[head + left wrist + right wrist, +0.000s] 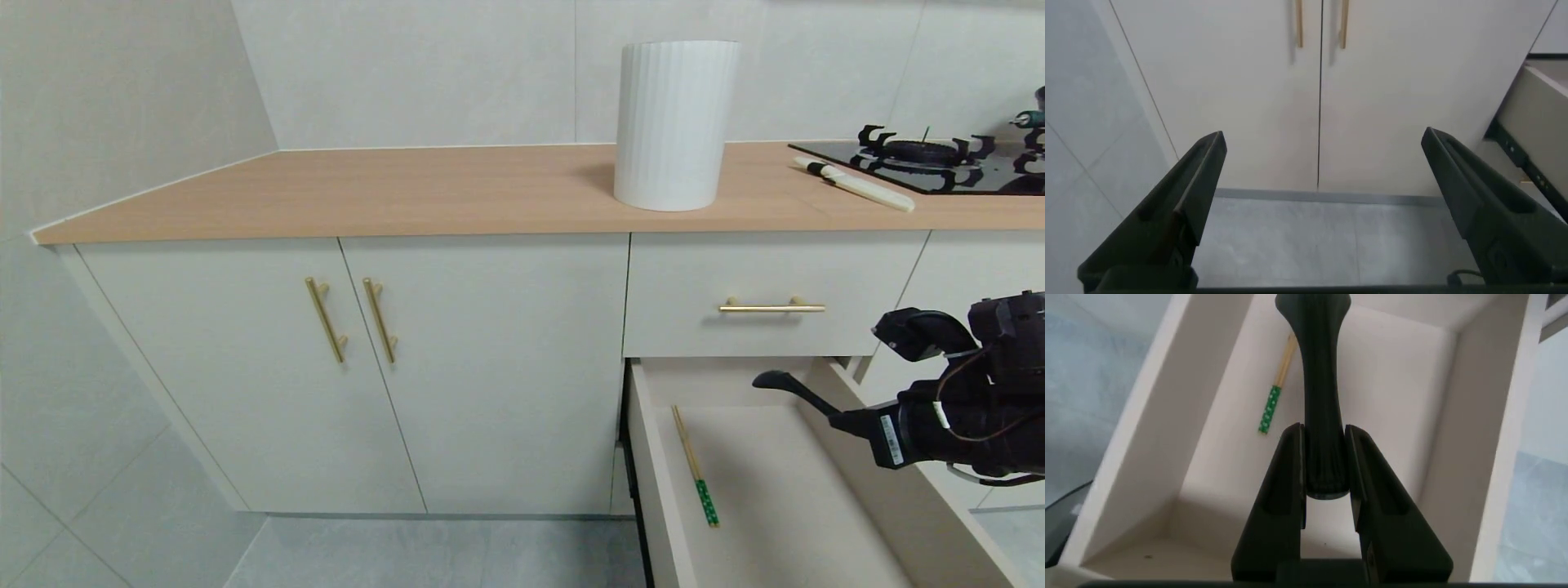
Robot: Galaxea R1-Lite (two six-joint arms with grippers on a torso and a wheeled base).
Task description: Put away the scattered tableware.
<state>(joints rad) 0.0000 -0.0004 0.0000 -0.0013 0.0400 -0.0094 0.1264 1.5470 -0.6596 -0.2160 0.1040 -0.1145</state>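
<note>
the right claw (853,423) hangs at the 3 o'clock side of the open drawer (649,457), clamped on the handle of a black utensil (788,385). the utensil's long axis runs out of the claw toward 10 o'clock, flared tip over the drawer's back part. chopsticks (694,472) lie on the drawer bottom at the claw's 9 o'clock, axis about 11 to 5, green ends nearest. the drop spot looks to be straight below, and the right arm is the nearer. the left claw (1323,140) is spread wide, empty, facing the cupboard doors (1319,73). farther, on the table (408,192), a knife (856,184) lies by the stove (922,151), axis 10 to 4.
</note>
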